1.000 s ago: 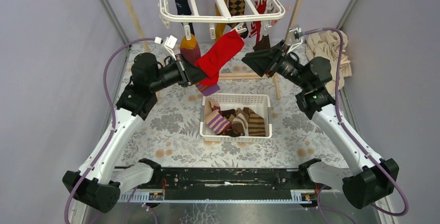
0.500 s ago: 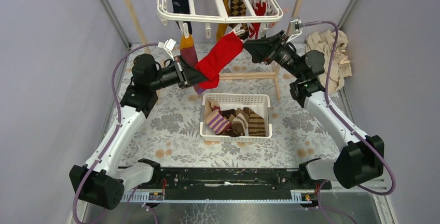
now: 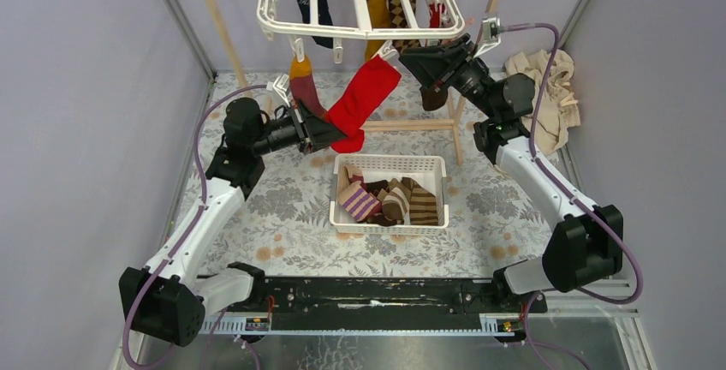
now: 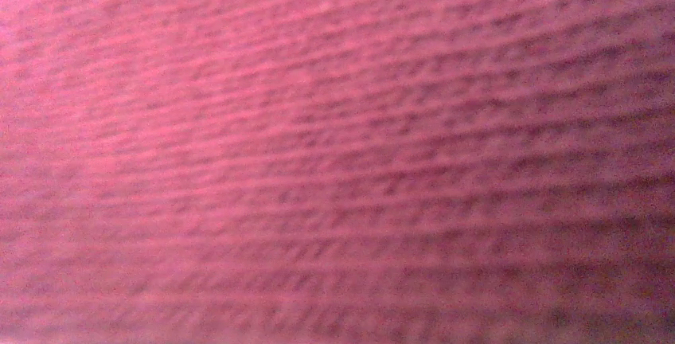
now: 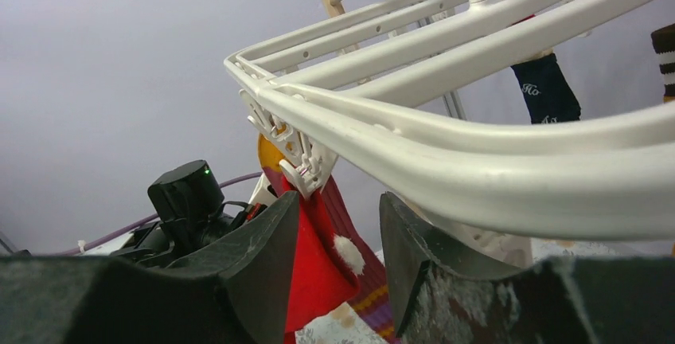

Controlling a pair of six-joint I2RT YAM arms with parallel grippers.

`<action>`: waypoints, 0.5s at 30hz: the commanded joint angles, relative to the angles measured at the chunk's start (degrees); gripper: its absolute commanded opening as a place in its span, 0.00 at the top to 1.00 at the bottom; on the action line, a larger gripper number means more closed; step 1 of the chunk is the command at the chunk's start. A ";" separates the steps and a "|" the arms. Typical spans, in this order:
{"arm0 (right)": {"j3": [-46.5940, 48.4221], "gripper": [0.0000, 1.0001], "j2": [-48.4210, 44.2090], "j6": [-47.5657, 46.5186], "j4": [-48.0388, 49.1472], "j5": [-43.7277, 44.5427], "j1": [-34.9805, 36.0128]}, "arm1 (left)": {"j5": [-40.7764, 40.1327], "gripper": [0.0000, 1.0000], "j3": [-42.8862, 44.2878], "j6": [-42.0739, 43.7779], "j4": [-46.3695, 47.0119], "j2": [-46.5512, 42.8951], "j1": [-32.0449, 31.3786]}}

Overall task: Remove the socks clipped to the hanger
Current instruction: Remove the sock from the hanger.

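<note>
The white hanger (image 3: 364, 26) hangs at the top with several socks clipped on. A red sock (image 3: 364, 94) stretches slantwise from a clip (image 3: 387, 51) on the front bar down to my left gripper (image 3: 336, 134), which is shut on its lower end. Red knit cloth (image 4: 334, 153) fills the left wrist view. My right gripper (image 3: 411, 51) is open just beside that clip. In the right wrist view the red sock (image 5: 326, 268) lies between my open gripper (image 5: 338, 201), under the clip (image 5: 306, 165) and hanger bar (image 5: 477, 173).
A mustard-and-maroon sock (image 3: 300, 87), navy sock (image 3: 318, 8), argyle sock (image 3: 402, 2) and red-white sock (image 3: 432, 6) hang from the hanger. A white basket (image 3: 389, 161) with several socks stands below. Wooden poles (image 3: 214, 23) flank it; beige cloth (image 3: 548, 87) lies at right.
The hanger is in about the same place. My right gripper has moved toward the hanger, to the red sock's clip. My left gripper has shifted with the sock, which now hangs straighter.
</note>
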 commanded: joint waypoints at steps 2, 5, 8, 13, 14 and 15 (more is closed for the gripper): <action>4.52 0.50 2.24 2.34 8.01 -3.05 -0.47 | 0.33 0.83 -0.06 -1.81 3.98 -0.09 0.48; 5.31 0.49 3.51 3.29 9.52 -4.69 -0.42 | 0.33 0.82 0.73 -2.03 3.92 0.57 0.48; 5.45 0.47 3.93 2.73 9.49 -5.42 -0.38 | 0.66 0.82 1.82 -2.42 3.90 1.29 0.48; 4.85 0.43 4.69 2.28 11.44 -6.53 -0.42 | 1.32 0.81 3.27 -3.28 3.81 2.09 0.48; 4.89 0.43 4.93 2.29 11.72 -6.64 -0.42 | 1.50 0.81 3.45 -3.49 3.82 2.21 0.48; 4.87 0.42 5.19 2.40 12.19 -6.84 -0.44 | 1.67 0.81 3.64 -3.61 3.84 2.28 0.50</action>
